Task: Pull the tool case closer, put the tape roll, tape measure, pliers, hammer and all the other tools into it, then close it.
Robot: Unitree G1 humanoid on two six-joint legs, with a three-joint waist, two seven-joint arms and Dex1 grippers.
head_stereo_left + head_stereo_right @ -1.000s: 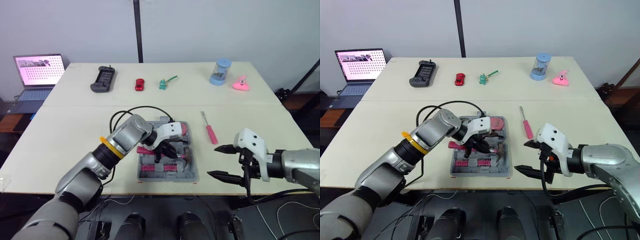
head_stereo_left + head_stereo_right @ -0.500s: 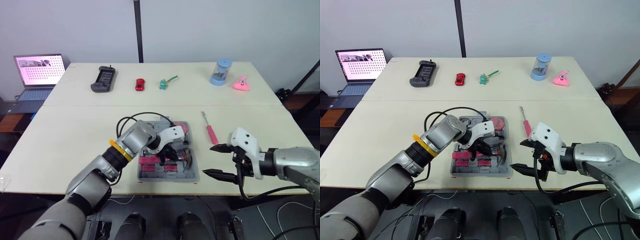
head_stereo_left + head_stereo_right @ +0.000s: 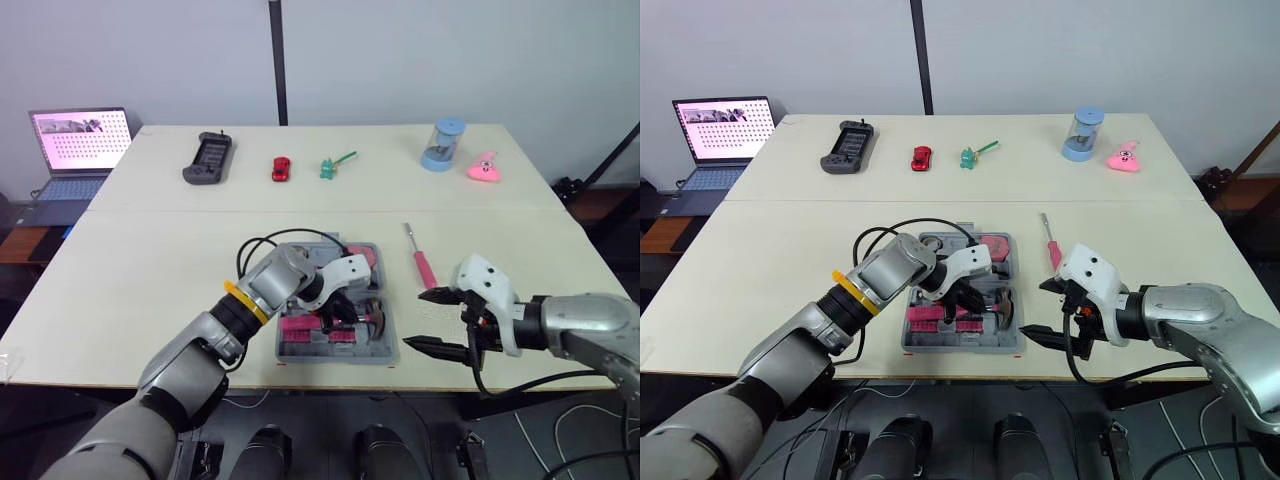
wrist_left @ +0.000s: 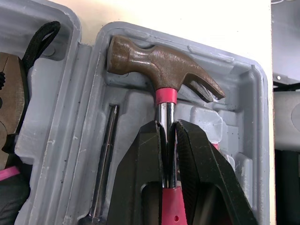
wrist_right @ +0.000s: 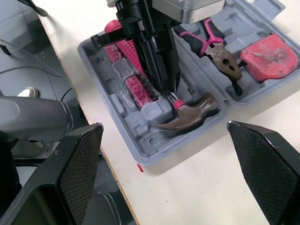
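The grey tool case lies open near the table's front edge. My left gripper is shut on the steel shaft of the hammer, just below its brown head, which rests in the case's right-hand recess. A thin metal tool lies in the slot beside it. Pliers and a red tape measure sit in the far part of the case. A pink-handled screwdriver lies on the table right of the case. My right gripper hovers open just off the case's right side, holding nothing.
Along the far edge stand a black controller, a red toy car, a green toy, a blue cup-shaped container and a pink toy. A laptop sits off the table's left.
My left gripper has stayed nearly in place, holding the hammer in the case. The right gripper has barely moved.
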